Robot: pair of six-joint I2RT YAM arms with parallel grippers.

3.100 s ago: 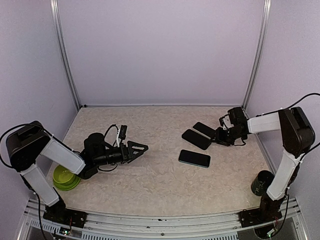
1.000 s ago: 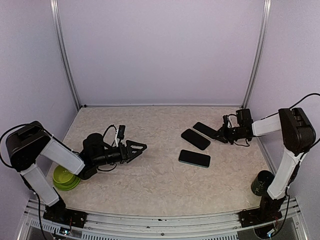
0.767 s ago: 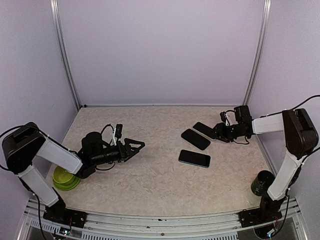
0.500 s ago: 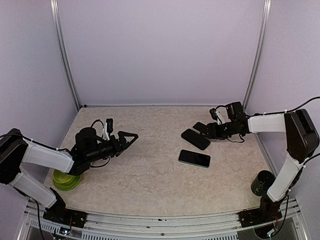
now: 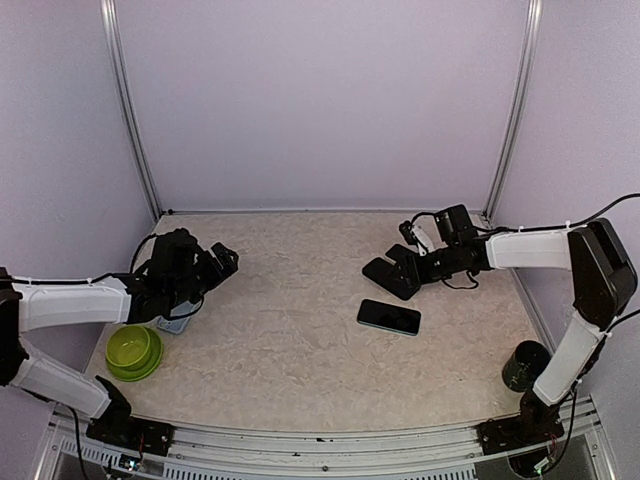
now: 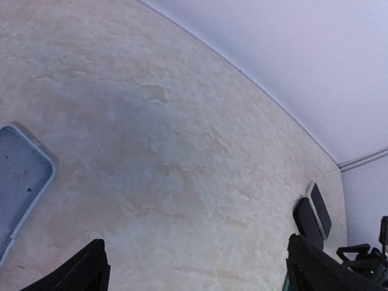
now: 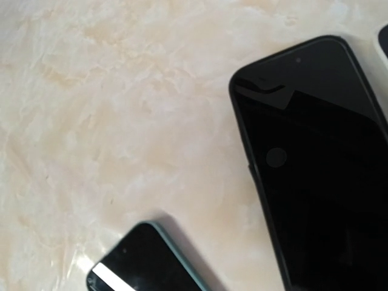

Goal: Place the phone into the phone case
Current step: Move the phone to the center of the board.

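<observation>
Soft, even light fills the top view, leaving the pale walls [image 5: 320, 100] flat and casting only faint shadows on the table [image 5: 300, 340]. The left wrist view bends the table's far edge into a curve, and a broad grey shadow lies across the middle of the surface. The right wrist view is close and slightly soft. The black phone [image 7: 321, 157] carries dim reflections, and a white streak of glare crosses the teal-edged phone [image 7: 145, 264].

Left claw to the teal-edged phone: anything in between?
Nothing. In the top view only bare table runs from the left claw to the phone.
</observation>
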